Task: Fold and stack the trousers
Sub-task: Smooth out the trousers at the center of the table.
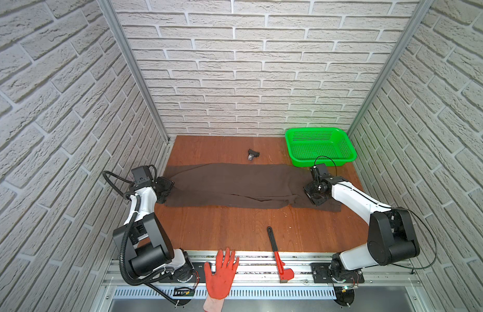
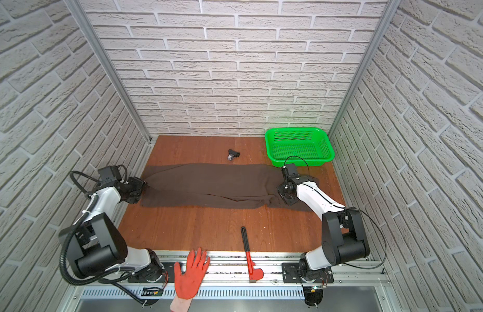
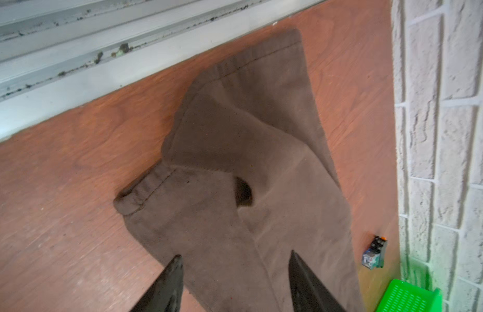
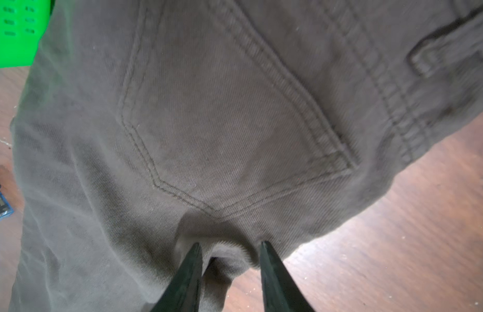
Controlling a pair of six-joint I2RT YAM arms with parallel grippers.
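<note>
- In a top view the trousers (image 1: 235,186) lie flat across the middle of the bench (image 1: 221,232), hems at its left edge, waist toward its right edge
- The legs partly overlap, yet I judge there's no crosswise fold and nothing stacked: most of the job is ahead
- The left gripper (image 1: 166,189) is at the hems, the right gripper (image 1: 314,195) at the waist end
- Both top views show a green basket (image 2: 294,129) in the far right corner, a small black part (image 2: 233,155) near the far edge, a red wrench (image 2: 251,259) across the near edge and an orange glove (image 2: 190,272) on the front rail
- Brick-pattern walls close three sides
- Left wrist view: jaws apart, fingers (image 3: 170,278) straddling a leg and pinching nothing
- Right wrist view: jaws partly open over a bunched ridge of cloth at the point of the back pocket (image 4: 235,121), wood grain bare alongside
</note>
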